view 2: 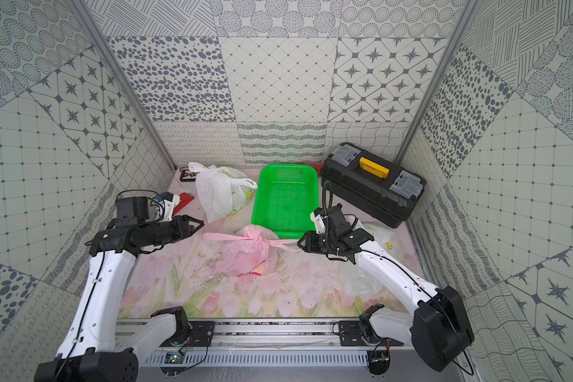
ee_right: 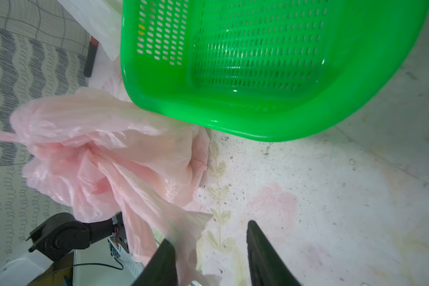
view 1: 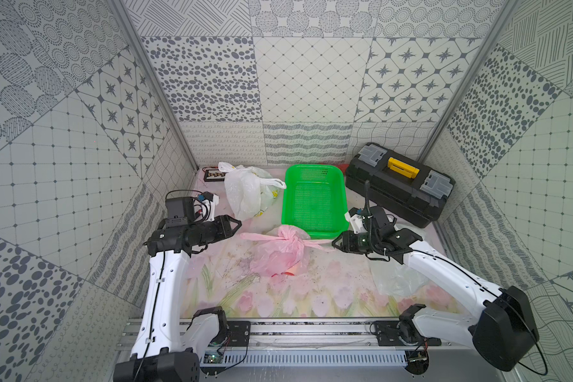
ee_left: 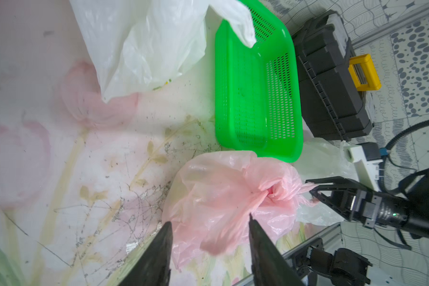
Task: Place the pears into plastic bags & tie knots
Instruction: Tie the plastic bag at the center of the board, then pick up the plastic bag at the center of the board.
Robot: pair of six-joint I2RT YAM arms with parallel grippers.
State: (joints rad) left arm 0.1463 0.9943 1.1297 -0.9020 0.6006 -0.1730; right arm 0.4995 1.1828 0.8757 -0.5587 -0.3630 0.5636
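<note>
We take the green basket [view 1: 311, 232] as our marker. The pink bag [view 1: 280, 253] sits on the flowered table cover [view 1: 278, 297] just in front of the basket's near wall, and its top is gathered into a knot [view 1: 286, 235]. One handle tail of the bag trails off to each side. Through the pink film we see only a blur, so we cannot make out the pears. The left gripper [view 1: 235, 227] hangs level with that near wall, on the basket's left-arm side. In its wrist view its jaws stand clearly apart and grip nothing, with the bag's bulge showing between and beyond the fingers [ee_left: 164, 247]. The right gripper [view 1: 334, 243] is just off the basket's near corner on the opposite side. Its jaws are also parted, and a pink handle strip [ee_right: 159, 218] is draped loosely over one finger without being pinched. A white bag [view 1: 245, 191] slumps against the basket's left-arm side. A black toolbox [view 1: 401, 185] stands on the basket's far side from that bag, and a clear crumpled bag [view 1: 394, 277] lies nearer us than the basket, under the right arm.
</note>
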